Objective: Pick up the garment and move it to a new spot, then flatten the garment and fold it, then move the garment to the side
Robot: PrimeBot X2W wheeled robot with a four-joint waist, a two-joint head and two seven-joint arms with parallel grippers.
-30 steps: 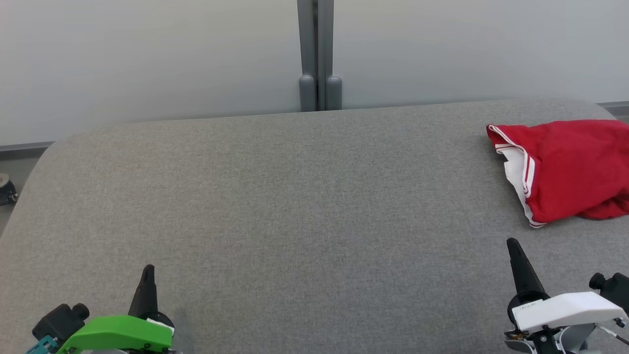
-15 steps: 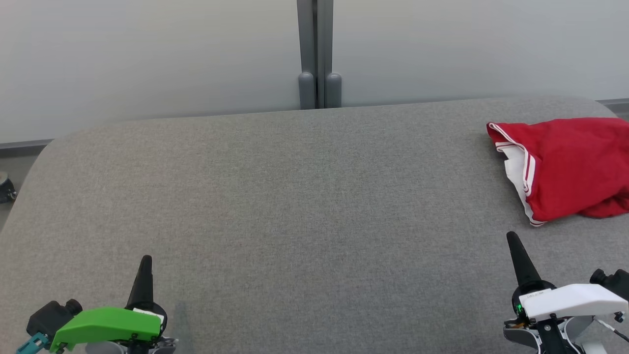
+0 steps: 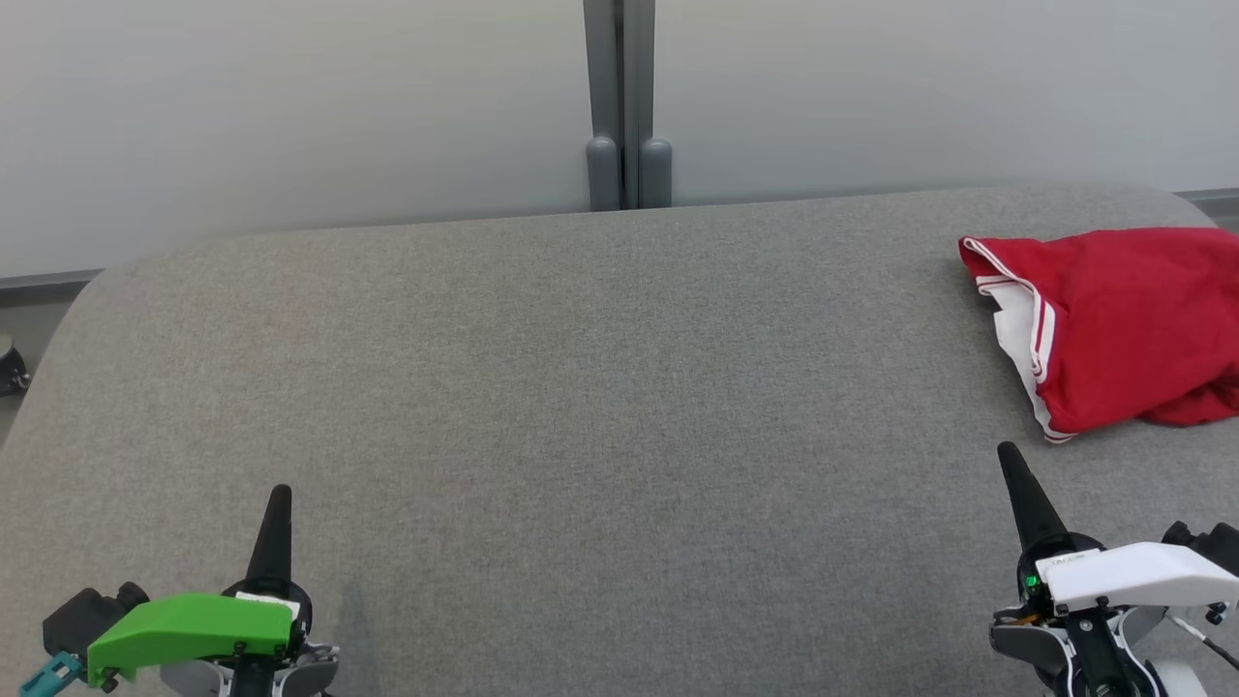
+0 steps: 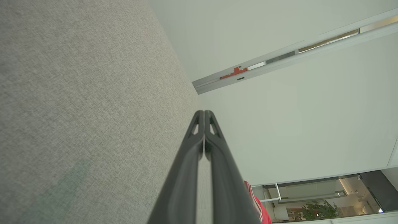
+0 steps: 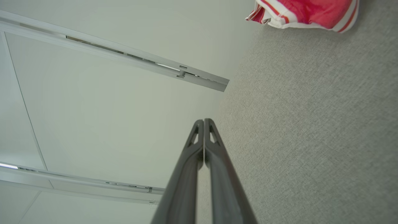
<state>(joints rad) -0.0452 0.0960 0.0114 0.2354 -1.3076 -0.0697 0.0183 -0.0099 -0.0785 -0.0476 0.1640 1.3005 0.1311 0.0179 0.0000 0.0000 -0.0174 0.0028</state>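
Near the far corner of the table (image 3: pixel 581 387), the bunched garment (image 3: pixel 1113 329) may slip off should my right gripper (image 3: pixel 1009 451), closed like my left gripper (image 3: pixel 280 492), shove it.

Soft red cloth garment (image 3: pixel 1113 329) lies on a matt, coarse-woven grey fabric table (image 3: pixel 581 387).
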